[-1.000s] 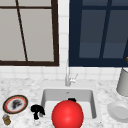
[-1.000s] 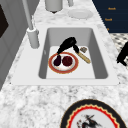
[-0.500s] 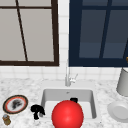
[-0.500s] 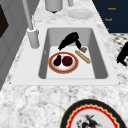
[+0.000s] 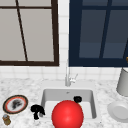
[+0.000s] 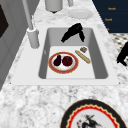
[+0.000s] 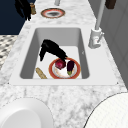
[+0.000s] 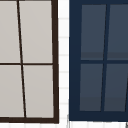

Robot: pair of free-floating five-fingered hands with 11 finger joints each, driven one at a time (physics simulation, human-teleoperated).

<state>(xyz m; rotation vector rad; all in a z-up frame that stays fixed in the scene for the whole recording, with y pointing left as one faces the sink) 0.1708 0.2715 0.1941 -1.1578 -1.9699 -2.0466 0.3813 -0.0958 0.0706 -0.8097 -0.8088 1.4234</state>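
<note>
In the sink (image 6: 97, 60) lies a red-rimmed plate (image 6: 52, 68) carrying a dark eggplant (image 6: 57, 60) and a round red vegetable (image 6: 67, 60). Beside it are a tan stick (image 6: 83, 57) and a small brown piece (image 6: 83, 49). My right hand (image 6: 73, 32) hovers open inside the basin, just past the plate; the right side view puts this hand (image 7: 51, 50) close above the red vegetable (image 7: 60, 64). My left hand (image 5: 37, 111) hangs open at the counter's front, left of the sink. A large red ball (image 5: 67, 115) covers the sink's front in the front view.
A faucet (image 5: 67, 77) stands behind the sink. On the left counter are a decorated plate (image 5: 15, 104) and a small jar (image 5: 6, 120). A white plate (image 5: 118, 111) and a grey canister (image 5: 123, 82) sit on the right. Glass-fronted cabinets fill the wall above.
My right hand has drifted a little from the plate toward the sink's right end. The left hand has stayed in place.
</note>
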